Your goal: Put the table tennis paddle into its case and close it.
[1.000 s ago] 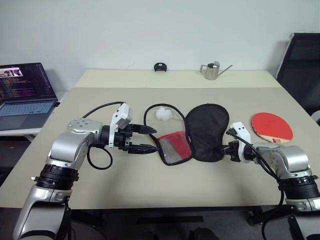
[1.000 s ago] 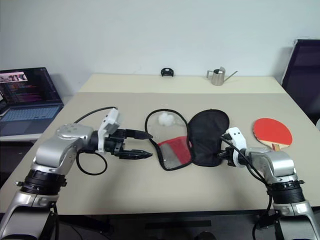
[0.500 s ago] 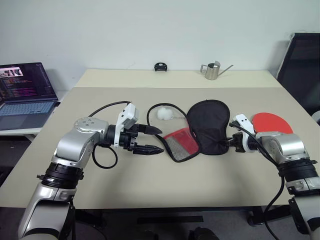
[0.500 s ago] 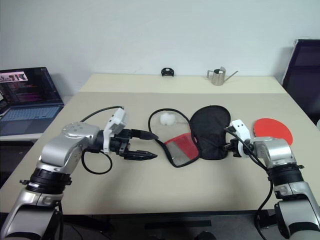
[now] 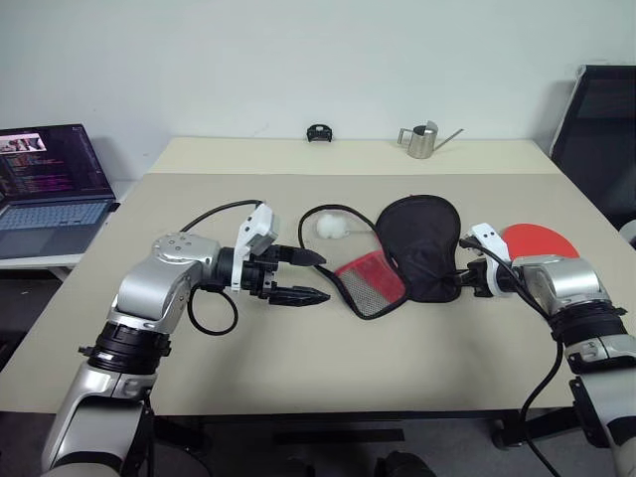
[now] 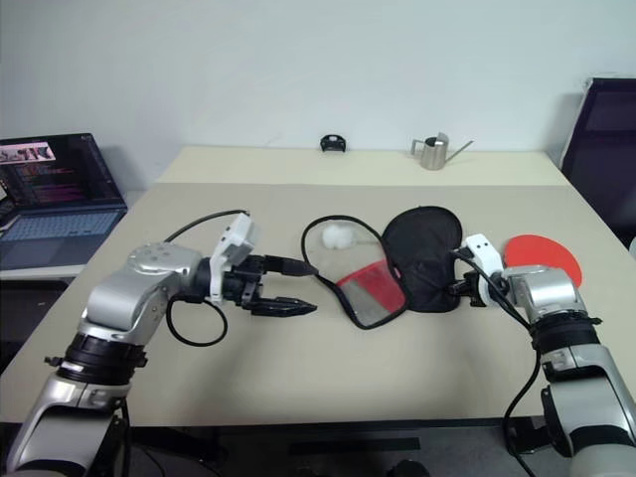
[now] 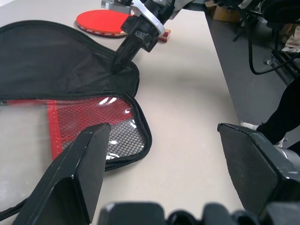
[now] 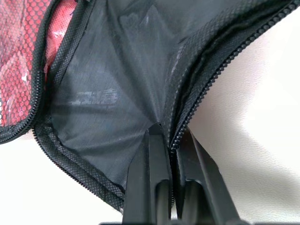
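Observation:
The case (image 5: 417, 248) lies unzipped in the middle of the table, its black half spread flat. Its red mesh half (image 5: 370, 280) is folded out towards my left arm. My right gripper (image 5: 463, 285) is shut on the zip edge of the black half, and the right wrist view shows both fingers (image 8: 157, 145) pinching that edge. The table tennis paddle (image 5: 542, 241) lies red face up just beyond my right wrist, its handle hidden behind the arm. My left gripper (image 5: 324, 277) hovers open beside the mesh half, touching nothing.
A white wad (image 5: 328, 227) rests by the case's zip loop. A laptop (image 5: 50, 189) stands on a side table at the left. A metal watering can (image 5: 422, 141) and a small black object (image 5: 318, 133) sit at the far edge. A black chair (image 5: 596, 129) is at the right.
My right gripper has dragged the case to the right, towards the paddle, and the paddle's handle is now covered by my right arm. My left gripper has stayed open and barely moved.

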{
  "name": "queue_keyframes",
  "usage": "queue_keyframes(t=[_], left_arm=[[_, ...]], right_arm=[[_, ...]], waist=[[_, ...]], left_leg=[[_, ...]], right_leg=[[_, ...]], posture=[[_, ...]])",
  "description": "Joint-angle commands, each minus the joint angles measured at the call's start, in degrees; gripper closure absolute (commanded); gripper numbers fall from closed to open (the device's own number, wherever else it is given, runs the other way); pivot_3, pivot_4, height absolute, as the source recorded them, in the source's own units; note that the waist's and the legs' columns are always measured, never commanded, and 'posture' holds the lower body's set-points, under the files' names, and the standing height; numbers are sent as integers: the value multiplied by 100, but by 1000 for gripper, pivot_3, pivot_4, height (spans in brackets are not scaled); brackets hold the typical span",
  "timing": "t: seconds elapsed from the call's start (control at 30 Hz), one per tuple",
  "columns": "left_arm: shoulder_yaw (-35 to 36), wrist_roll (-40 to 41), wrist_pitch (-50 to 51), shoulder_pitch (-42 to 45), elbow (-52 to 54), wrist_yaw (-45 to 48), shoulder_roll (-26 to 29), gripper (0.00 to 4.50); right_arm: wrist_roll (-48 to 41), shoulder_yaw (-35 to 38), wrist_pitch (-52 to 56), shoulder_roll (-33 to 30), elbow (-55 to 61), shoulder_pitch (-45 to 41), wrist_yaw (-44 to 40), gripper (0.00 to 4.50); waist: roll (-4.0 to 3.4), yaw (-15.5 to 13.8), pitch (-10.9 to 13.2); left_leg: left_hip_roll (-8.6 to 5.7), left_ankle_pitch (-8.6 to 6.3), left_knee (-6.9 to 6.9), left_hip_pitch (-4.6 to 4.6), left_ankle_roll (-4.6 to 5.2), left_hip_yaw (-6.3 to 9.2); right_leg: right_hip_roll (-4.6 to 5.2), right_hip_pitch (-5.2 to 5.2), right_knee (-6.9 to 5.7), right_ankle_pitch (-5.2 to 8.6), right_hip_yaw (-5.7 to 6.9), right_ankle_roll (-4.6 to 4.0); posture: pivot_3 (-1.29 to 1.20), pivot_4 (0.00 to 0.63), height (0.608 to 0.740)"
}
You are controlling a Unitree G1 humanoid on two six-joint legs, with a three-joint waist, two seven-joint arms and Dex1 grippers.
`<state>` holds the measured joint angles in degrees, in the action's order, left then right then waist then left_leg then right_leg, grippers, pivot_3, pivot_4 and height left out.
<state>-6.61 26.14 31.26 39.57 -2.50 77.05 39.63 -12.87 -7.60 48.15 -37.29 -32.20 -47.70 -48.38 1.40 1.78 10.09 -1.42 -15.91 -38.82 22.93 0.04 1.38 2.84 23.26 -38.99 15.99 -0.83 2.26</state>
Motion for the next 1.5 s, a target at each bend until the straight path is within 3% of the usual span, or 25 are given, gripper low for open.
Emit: queue_keyframes(t=[0.03,0.2,0.43,0.67,0.77,0.87,1.1,1.5], left_arm=[[48,70,3,143,189,20,1,501],[37,62,-14,148,157,12,-37,501],[45,80,2,117,190,-17,-96,501],[40,126,38,56,326,-94,-180,501],[25,120,56,140,443,-257,-323,501],[-7,82,91,190,552,-381,-389,501],[-215,-63,194,378,511,-627,-544,501],[-345,-151,180,633,355,-609,-651,501]], right_arm=[[17,224,6,-40,11,-150,22,3191],[91,269,-62,-57,-106,-209,51,1452],[-11,710,-7,-288,-102,-283,202,1452],[-380,1227,543,-568,1036,397,202,1452],[-674,1912,799,-511,1758,810,608,946],[-741,2415,710,-430,2408,1208,1072,14],[-587,3121,287,-234,3078,1892,2062,14],[-401,3222,-221,-275,2053,2132,2654,14]], waist=[[0,0,0],[0,0,0],[-2,-1,2],[-3,-9,2],[-3,-17,2],[-4,-17,2],[-3,-15,2],[-4,-8,1]], left_leg=[[0,0,0,0,0,0],[0,0,0,0,0,0],[0,0,0,0,0,-1],[0,0,1,1,0,0],[0,0,1,4,0,0],[-1,0,-1,4,0,-1],[-1,0,-1,1,0,-3],[0,0,0,-2,1,-6]], right_leg=[[0,0,0,0,0,0],[0,0,0,0,0,0],[0,0,0,0,0,0],[1,0,1,0,0,0],[2,0,1,0,-2,0],[3,0,-1,0,-3,0],[2,-3,-3,0,-4,1],[-1,-4,-2,0,-7,1]], posture=[[0,150,740],[0,150,740],[0,150,740],[0,150,740],[0,150,740],[0,150,740],[0,150,740],[0,150,740]])
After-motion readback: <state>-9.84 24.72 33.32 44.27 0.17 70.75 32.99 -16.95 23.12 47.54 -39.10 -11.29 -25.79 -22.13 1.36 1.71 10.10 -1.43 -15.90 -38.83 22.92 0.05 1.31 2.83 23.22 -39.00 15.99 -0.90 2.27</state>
